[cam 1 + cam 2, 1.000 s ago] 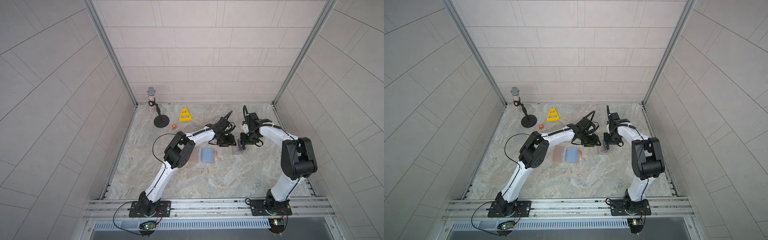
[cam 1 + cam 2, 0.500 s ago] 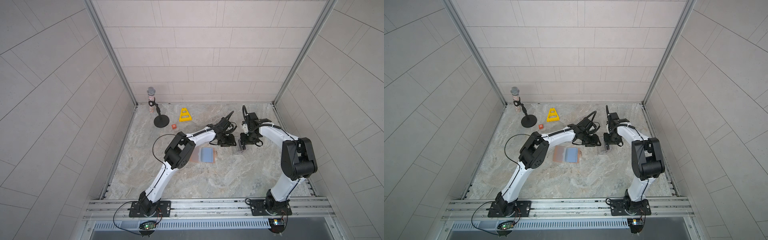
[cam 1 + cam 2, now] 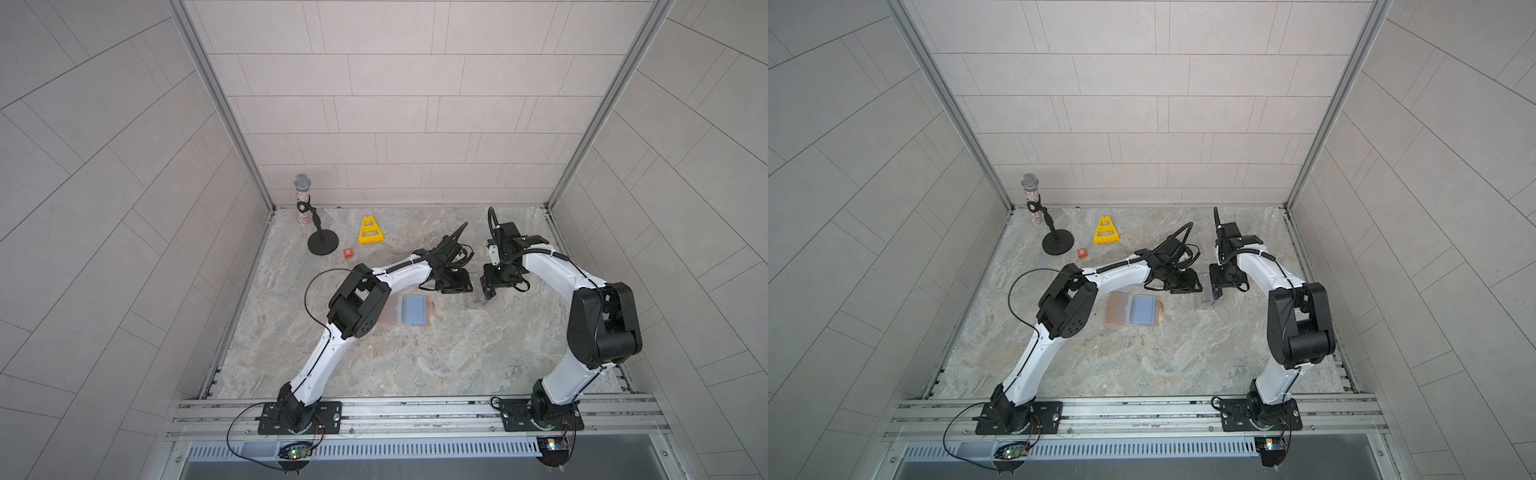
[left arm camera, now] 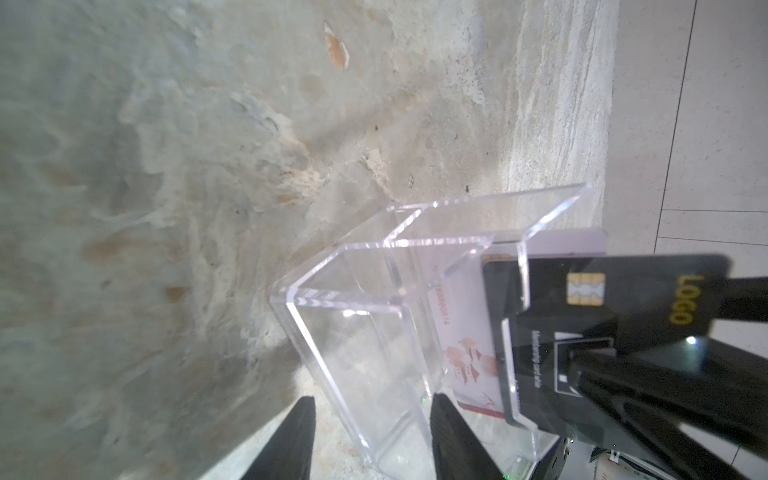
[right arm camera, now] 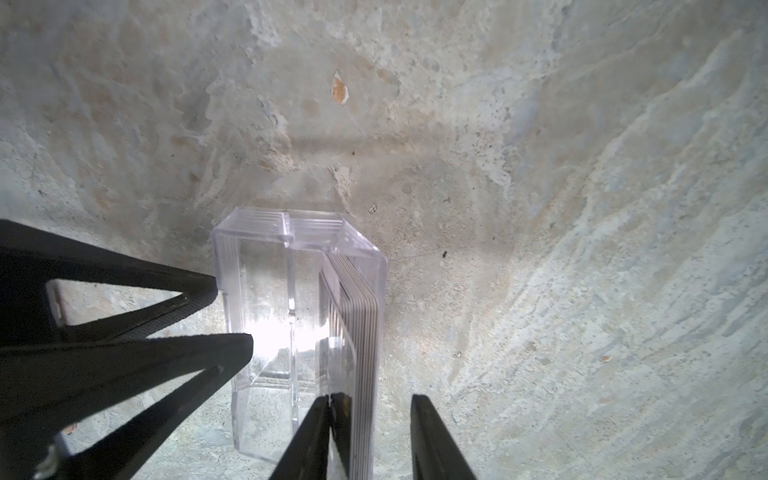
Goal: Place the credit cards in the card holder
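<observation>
At clear box point(image 4: 353, 332) — left wrist: black card point(image 4: 636, 295) | right wrist: card edges point(image 5: 361, 324)

L fingers point(image 4: 291, 440) straddle clear box point(image 4: 353, 340) wall; black card point(image 4: 623, 299) & pale card point(image 4: 469, 361) stand in it.

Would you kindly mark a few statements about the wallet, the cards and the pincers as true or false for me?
1. The wallet lies open and flat on the table. True.
2. The cards stand on edge in the clear box. True.
3. The black card is already in the wallet. False: it stands in the clear box with the other cards.
4. The right pincer is shut with nothing between its fingers. False: its fingers stand apart on either side of the cards.
5. The microphone stands at the back right corner. False: it is at the back left in both top views.
</observation>
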